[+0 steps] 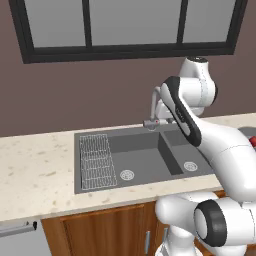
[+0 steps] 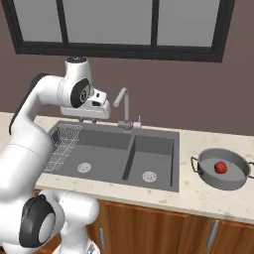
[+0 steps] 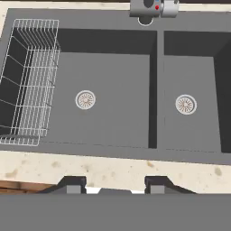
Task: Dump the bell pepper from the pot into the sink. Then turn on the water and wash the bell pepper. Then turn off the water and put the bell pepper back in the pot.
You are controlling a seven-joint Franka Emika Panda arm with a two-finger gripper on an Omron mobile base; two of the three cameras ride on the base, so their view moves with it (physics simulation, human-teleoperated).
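Pincer held high above the sink, looking straight down into both basins, fingertips spread apart with nothing between. Bell pepper lying inside the pot, on the table to the right of the sink, well apart from the pincer. Wire rack in the left basin. Faucet at the back edge, between the basins.
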